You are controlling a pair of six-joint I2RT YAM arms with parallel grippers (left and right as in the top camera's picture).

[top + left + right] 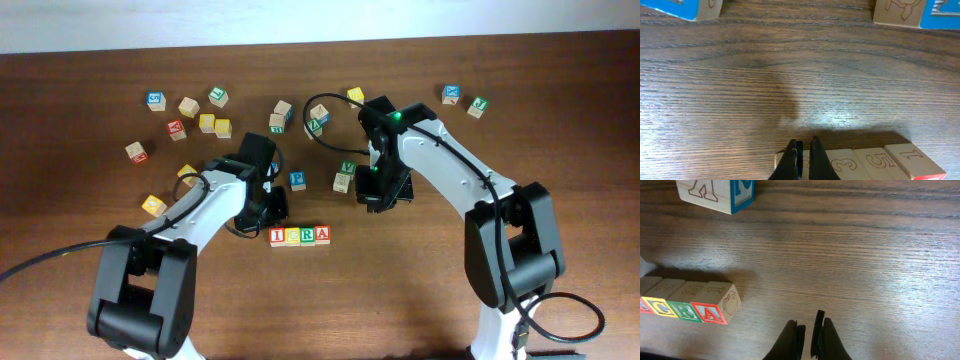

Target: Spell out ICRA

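Four light-wood cubes stand side by side in a row near the table's front middle, their tops reading I (277, 237), C (292, 237), R (307, 236), A (322, 235). My left gripper (268, 222) is shut and empty, its tips (804, 145) hovering over the row's left end at the I cube (784, 161); the neighbouring cubes show the numbers 3 (842, 165), 5 (880, 161) and 1 (910, 155). My right gripper (378, 203) is shut and empty, right of the row. In the right wrist view it (807, 330) sits over bare wood, apart from the A cube (712, 311).
Loose cubes lie behind the row: a blue P cube (298, 180), a pair (343, 178) beside the right arm, a cluster at the back left (205, 122), two at the back right (465, 100). A blue-sided cube (715, 192) shows at the top of the right wrist view.
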